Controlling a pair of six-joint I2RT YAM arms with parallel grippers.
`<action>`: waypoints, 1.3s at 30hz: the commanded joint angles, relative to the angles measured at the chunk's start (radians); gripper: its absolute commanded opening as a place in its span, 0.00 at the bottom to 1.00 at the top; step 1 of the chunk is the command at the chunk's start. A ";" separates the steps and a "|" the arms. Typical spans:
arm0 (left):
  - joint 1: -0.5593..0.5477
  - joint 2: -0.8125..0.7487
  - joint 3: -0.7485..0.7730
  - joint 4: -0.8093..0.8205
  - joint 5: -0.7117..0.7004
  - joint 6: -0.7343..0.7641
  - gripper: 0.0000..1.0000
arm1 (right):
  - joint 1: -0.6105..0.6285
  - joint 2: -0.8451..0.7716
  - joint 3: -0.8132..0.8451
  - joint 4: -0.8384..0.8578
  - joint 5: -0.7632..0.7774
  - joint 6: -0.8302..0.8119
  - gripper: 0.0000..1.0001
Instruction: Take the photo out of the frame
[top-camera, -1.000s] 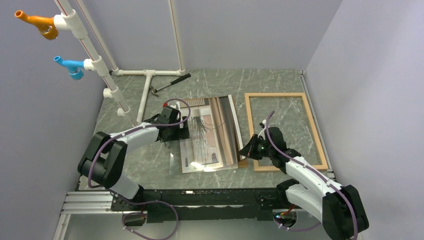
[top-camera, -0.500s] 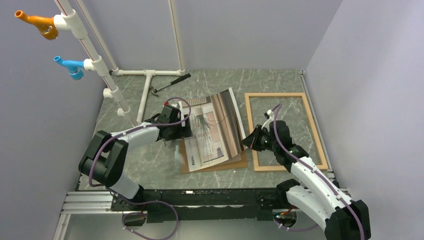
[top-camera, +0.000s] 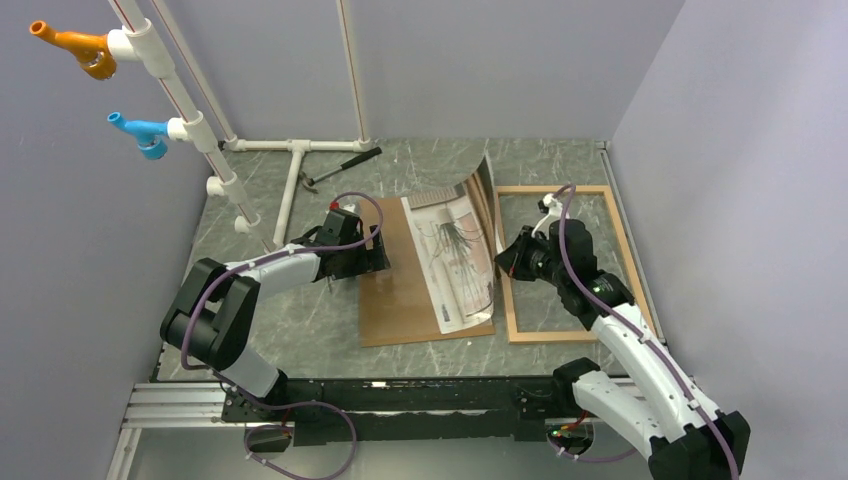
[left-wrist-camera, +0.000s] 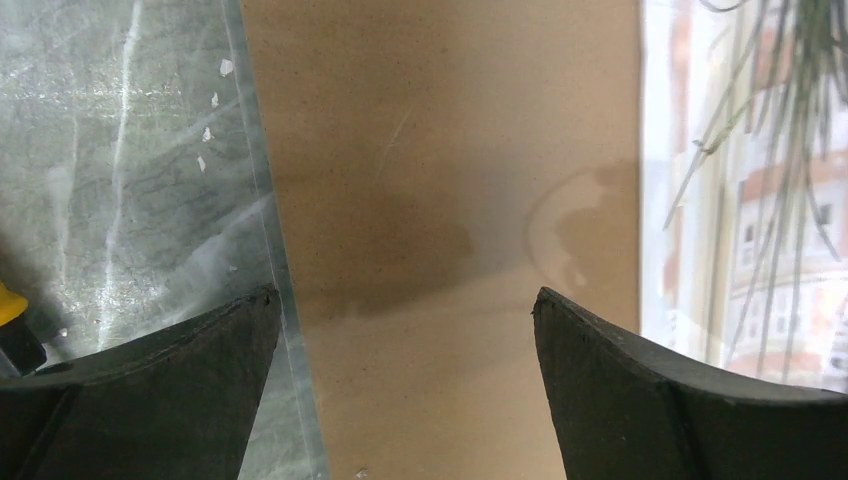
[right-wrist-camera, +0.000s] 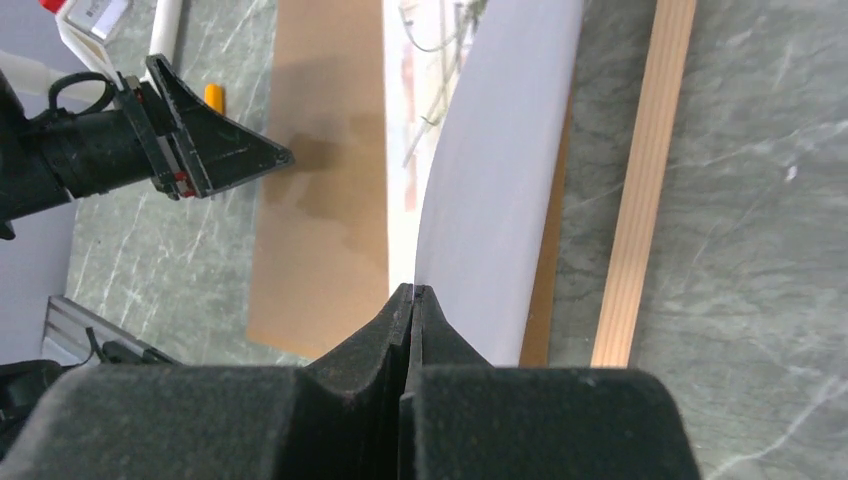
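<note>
The photo (top-camera: 455, 260) curls upright, its right edge pinched in my right gripper (top-camera: 503, 262), which is shut on it above the frame's left border. In the right wrist view the photo's pale back (right-wrist-camera: 500, 200) rises from the shut fingertips (right-wrist-camera: 410, 290). The light wood frame (top-camera: 625, 260) lies flat and empty at the right; it shows in the right wrist view (right-wrist-camera: 640, 200). A brown backing board (top-camera: 400, 290) lies flat under the photo. My left gripper (top-camera: 380, 262) is open and empty over the board's left edge (left-wrist-camera: 405, 300).
A white pipe structure (top-camera: 290, 170) with orange and blue fittings stands at the back left. A hammer (top-camera: 340, 167) lies beside it. A clear sheet's edge (left-wrist-camera: 265, 200) runs along the board's left side. Walls close in on three sides.
My right gripper has risen and moved back right, peeling the photo up off the brown board until it stands curled. The left gripper has stayed at the board's left edge.
</note>
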 joint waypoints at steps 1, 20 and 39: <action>-0.001 0.023 -0.002 0.000 0.032 -0.005 0.99 | -0.002 -0.011 0.147 -0.062 0.059 -0.080 0.00; -0.001 -0.023 -0.034 0.016 0.075 -0.026 0.99 | 0.003 0.213 0.601 -0.010 -0.109 -0.109 0.00; 0.023 -0.202 0.001 -0.136 -0.007 0.047 0.99 | 0.012 0.146 0.371 0.060 0.037 0.096 0.00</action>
